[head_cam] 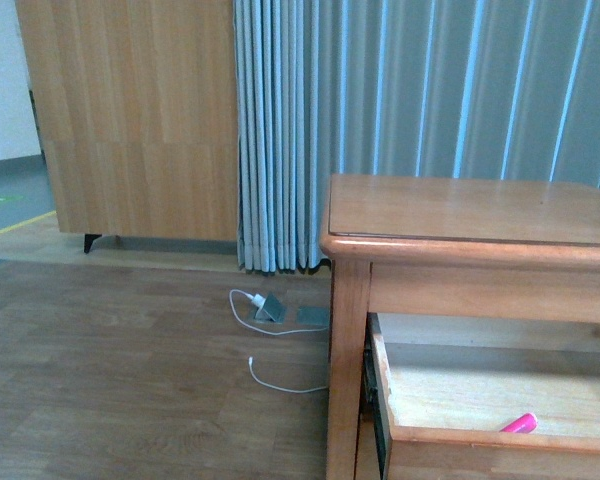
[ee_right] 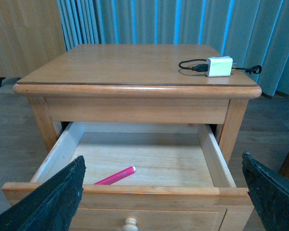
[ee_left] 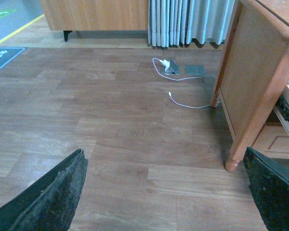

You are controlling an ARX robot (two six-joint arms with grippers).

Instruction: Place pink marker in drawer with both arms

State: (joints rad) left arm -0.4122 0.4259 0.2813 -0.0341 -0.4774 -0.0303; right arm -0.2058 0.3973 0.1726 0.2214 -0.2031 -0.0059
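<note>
The top drawer (ee_right: 135, 191) of the honey-coloured wooden cabinet (ee_right: 135, 67) stands pulled open, its round knob (ee_right: 130, 224) on the front panel. The pink marker (ee_right: 115, 175) lies on the drawer floor near the front board, its pale cap end pointing inward. In the front view the marker (head_cam: 520, 423) shows in the open drawer (head_cam: 500, 438) at the lower right. My right gripper (ee_right: 164, 202) is open and empty in front of the drawer. My left gripper (ee_left: 166, 192) is open and empty over the wooden floor, beside the cabinet's leg (ee_left: 241, 144). Neither arm shows in the front view.
A white charger block with a black cable (ee_right: 218, 66) lies on the cabinet top. A white plug and cable (head_cam: 265, 308) lie on the floor by the grey-blue curtain (head_cam: 420, 90). A large wooden wardrobe (head_cam: 130, 120) stands at the back left.
</note>
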